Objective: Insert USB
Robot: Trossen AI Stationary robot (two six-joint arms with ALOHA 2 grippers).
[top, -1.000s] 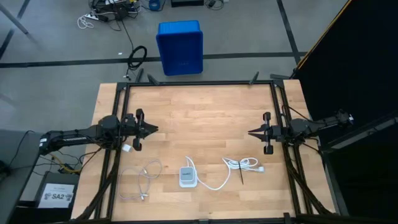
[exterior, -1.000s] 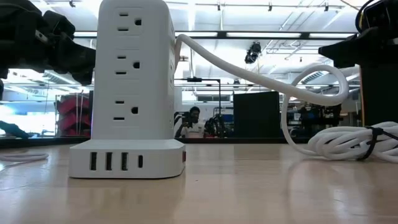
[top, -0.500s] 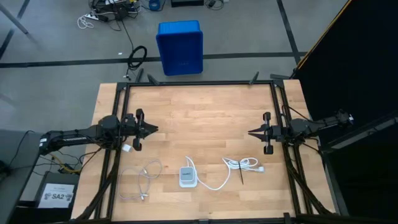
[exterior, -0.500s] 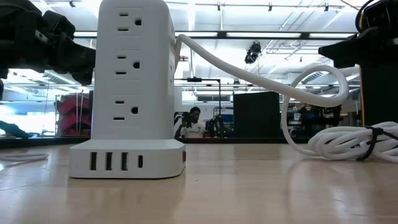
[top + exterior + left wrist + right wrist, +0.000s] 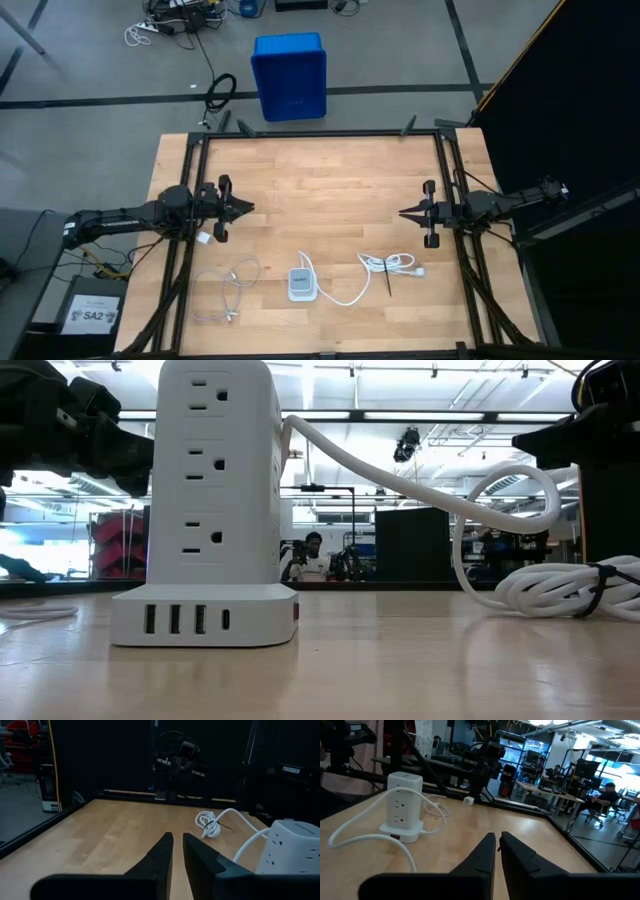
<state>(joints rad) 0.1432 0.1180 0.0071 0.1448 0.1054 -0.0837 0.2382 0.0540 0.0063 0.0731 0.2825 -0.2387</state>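
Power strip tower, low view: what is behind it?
Behind the power strip tower, its thick white cord arcs to a tied bundle on the table. A dark arm shows past its upper edge. The thin USB cable is mostly out of this view.

A grey concrete floor (image 5: 400, 50) with dark seams holds a blue plastic bin (image 5: 289, 76); beyond, ceiling strip lights (image 5: 400, 415) (long, bright) cross an open workshop.
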